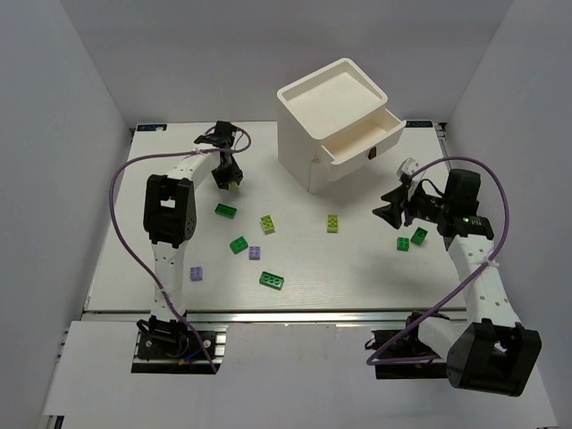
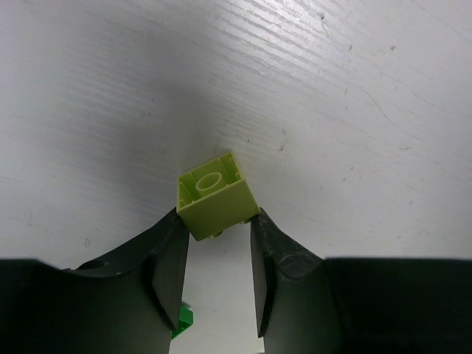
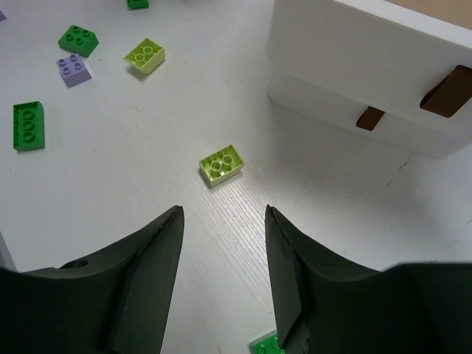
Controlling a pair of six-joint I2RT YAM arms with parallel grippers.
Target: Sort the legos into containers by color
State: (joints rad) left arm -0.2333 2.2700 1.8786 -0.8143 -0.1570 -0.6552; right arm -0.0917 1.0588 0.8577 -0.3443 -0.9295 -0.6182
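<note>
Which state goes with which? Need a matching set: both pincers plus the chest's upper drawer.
Things:
1. left pincer
2. right pincer
3. upper drawer

States:
a. pulled out
b. jaws apart, nothing between them
c. closed on a yellow-green brick

Pairs: 1-c, 2-b, 3-a.

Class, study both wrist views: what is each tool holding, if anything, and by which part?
The left tool pinches a yellow-green brick by two opposite side walls. The right tool is open and holds nothing.
</note>
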